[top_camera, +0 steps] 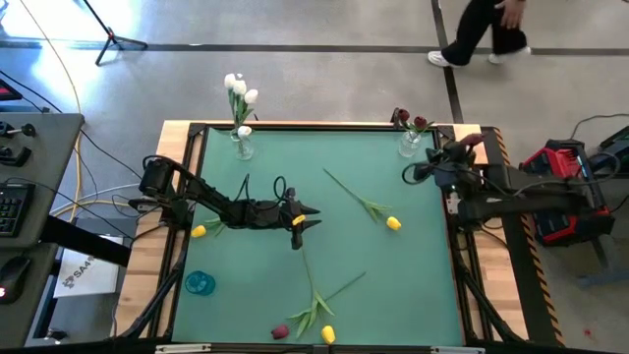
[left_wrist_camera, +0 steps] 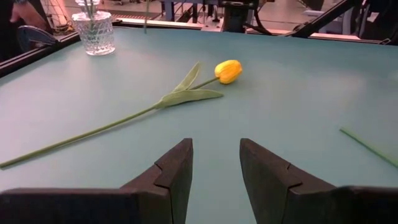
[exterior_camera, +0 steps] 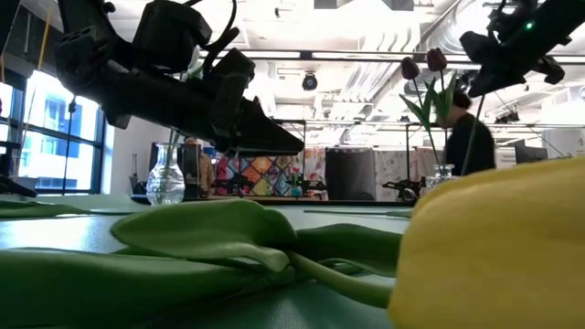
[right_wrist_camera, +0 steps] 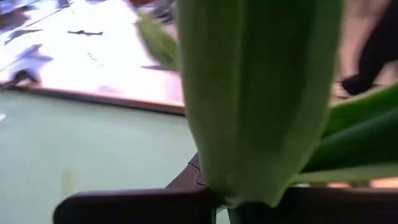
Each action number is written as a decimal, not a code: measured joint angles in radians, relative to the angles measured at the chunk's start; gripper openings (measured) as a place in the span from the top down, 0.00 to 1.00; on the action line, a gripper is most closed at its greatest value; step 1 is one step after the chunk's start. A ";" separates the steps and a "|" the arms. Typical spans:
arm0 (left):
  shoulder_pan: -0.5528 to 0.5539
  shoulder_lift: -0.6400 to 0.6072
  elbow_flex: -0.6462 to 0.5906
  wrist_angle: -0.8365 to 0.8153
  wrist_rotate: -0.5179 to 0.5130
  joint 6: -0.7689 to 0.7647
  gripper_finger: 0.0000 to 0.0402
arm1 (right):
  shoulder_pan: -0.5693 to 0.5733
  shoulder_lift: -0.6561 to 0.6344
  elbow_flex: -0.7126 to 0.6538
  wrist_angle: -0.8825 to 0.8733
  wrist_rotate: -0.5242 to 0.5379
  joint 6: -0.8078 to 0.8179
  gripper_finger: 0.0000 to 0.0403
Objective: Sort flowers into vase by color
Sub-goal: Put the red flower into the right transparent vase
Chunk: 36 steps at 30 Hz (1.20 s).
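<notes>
On the green tabletop (top_camera: 393, 285), the left gripper (top_camera: 307, 218) hovers mid-table with jaws spread and holding nothing, a yellow tulip (top_camera: 392, 223) lies to its right, and by the red-flower vase (top_camera: 410, 144) the right gripper (top_camera: 421, 169) has jaws I cannot tell apart.

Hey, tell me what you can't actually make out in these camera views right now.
- Right gripper: right wrist view blocked by a green leaf; fingers unreadable.
- Low view: a yellow tulip head and leaves up close hide most of the table.
- Stem: cut off by the left wrist picture's edge.
</notes>
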 joint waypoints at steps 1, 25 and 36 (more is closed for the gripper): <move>0.000 0.000 0.000 0.000 0.000 0.000 0.70 | -0.026 0.000 0.000 0.000 0.006 -0.002 1.00; 0.000 -0.001 0.000 -0.016 -0.001 -0.008 0.70 | -0.567 0.074 0.000 0.606 -0.149 -0.518 1.00; 0.000 -0.001 0.000 -0.054 -0.001 -0.018 0.70 | -0.732 0.200 -0.001 0.557 -0.367 -0.492 1.00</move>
